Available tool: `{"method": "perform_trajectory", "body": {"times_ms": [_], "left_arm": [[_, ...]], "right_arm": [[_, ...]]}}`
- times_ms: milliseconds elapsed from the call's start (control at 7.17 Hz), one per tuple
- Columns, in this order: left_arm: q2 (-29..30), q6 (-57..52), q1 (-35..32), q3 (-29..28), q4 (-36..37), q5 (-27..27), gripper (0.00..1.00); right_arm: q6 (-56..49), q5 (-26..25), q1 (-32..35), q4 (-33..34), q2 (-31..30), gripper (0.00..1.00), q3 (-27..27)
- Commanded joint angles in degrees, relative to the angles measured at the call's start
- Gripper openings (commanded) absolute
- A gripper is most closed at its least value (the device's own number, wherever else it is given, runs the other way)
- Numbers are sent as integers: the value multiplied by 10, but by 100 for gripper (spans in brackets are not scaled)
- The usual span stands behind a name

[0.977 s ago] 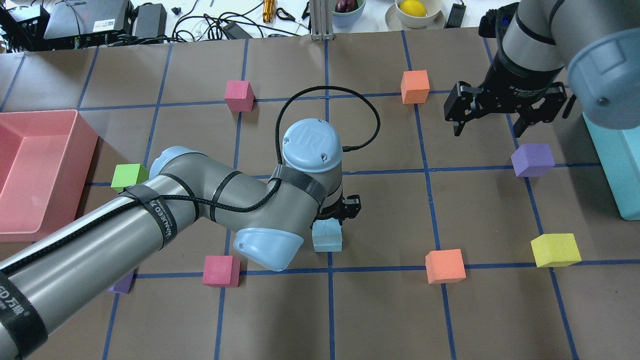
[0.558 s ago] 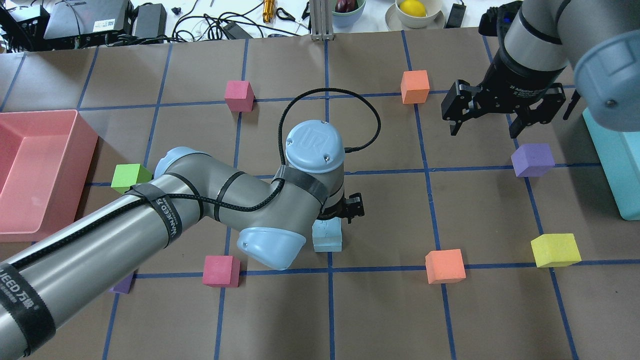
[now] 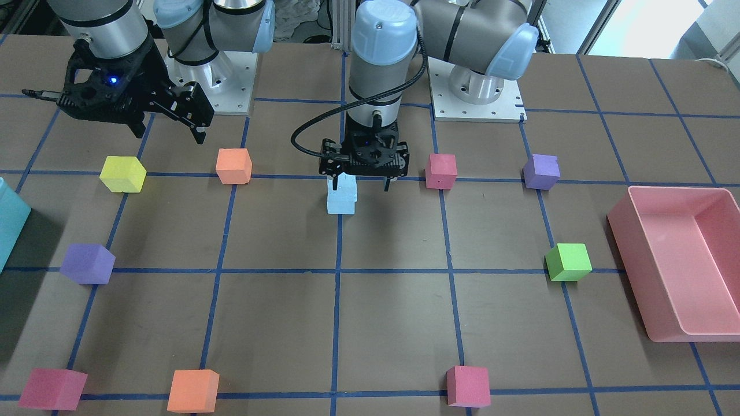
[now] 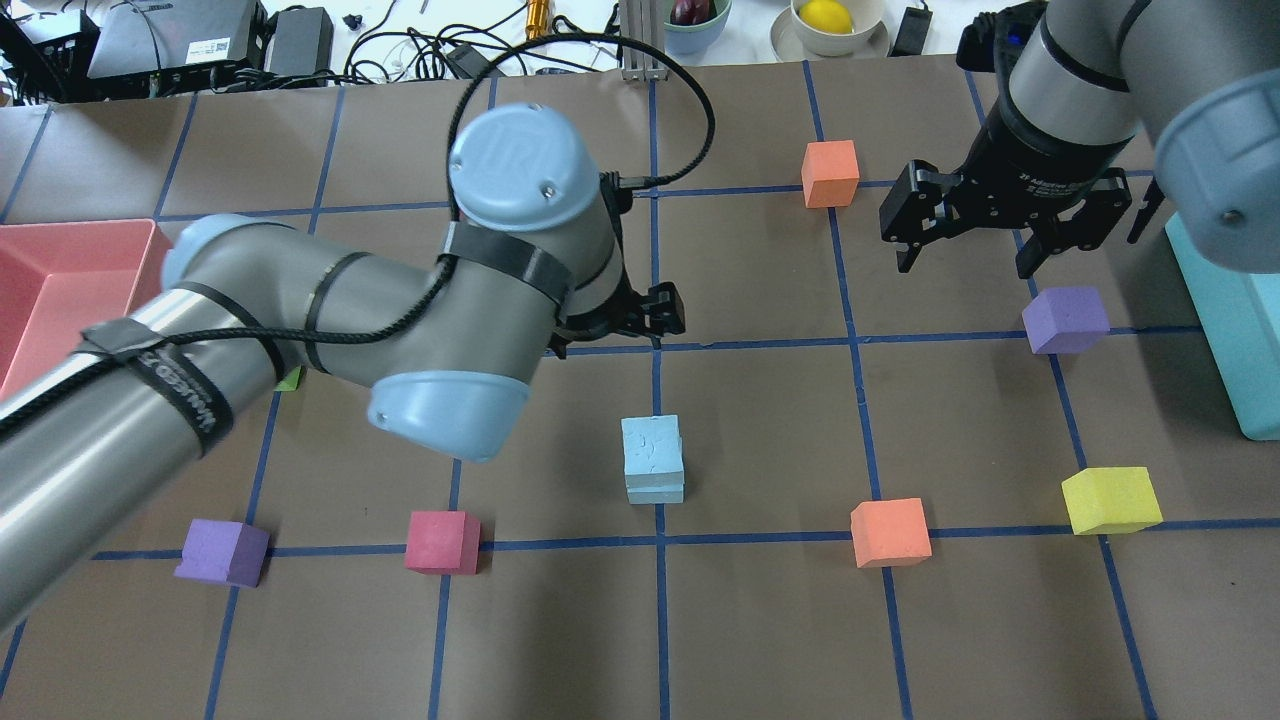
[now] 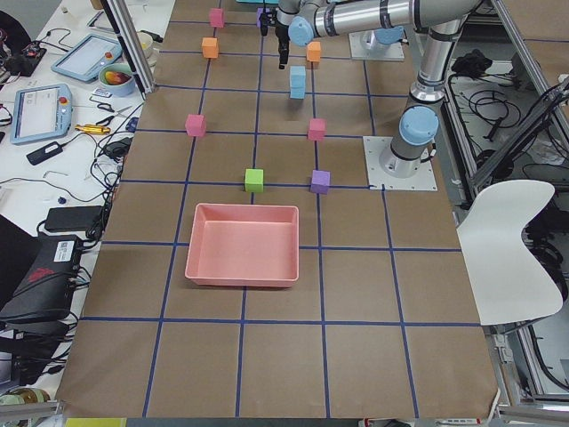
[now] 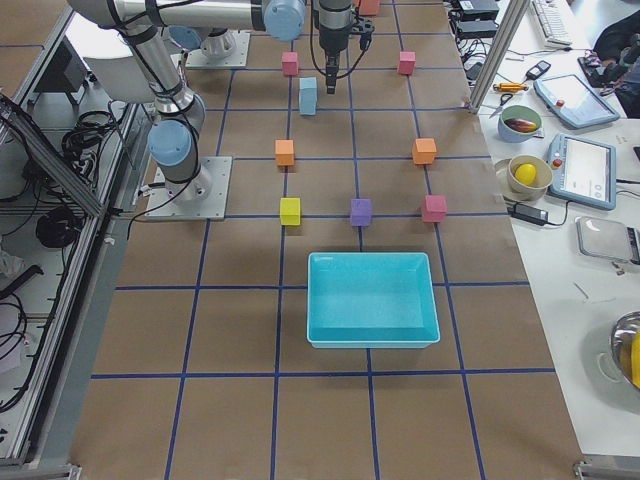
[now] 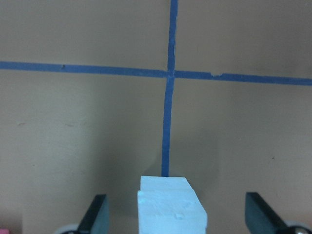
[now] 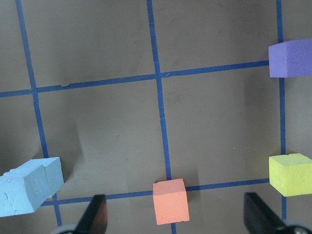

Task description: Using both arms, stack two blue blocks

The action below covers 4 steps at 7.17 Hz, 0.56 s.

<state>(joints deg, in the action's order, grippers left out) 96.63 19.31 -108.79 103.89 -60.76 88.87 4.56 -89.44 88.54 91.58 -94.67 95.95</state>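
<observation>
Brown paper table top (image 4: 760,620) marked with a blue tape grid. Pink rectangular plastic bin (image 3: 676,266) at one end, teal plastic bin (image 6: 370,300) at the other. Green foam cube (image 3: 569,262) near the pink bin; purple foam cube (image 4: 1066,319) and yellow foam cube (image 4: 1110,499) near the teal one. Orange foam cube (image 4: 890,532) and magenta foam cube (image 4: 442,541) on one tape line, well apart. Off the paper, white bowl (image 4: 840,42) holding a lemon (image 4: 826,15).

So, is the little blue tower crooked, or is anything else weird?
A little. The top pale blue foam cube sits slightly off-square on the bottom pale blue foam cube, so their edges don't line up. It stands upright, and nothing else looks odd.
</observation>
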Motion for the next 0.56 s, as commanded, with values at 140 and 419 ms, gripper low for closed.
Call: {"method": "perform_trajectory", "body": {"times_ms": [140, 419], "left_arm": [[-51, -187, 152, -83, -168, 1, 100], [-75, -229, 198, -167, -293, 35, 100]], "right_arm": [[0, 0, 0, -1, -1, 100, 0], [0, -1, 0, 0, 0, 100, 0]]}}
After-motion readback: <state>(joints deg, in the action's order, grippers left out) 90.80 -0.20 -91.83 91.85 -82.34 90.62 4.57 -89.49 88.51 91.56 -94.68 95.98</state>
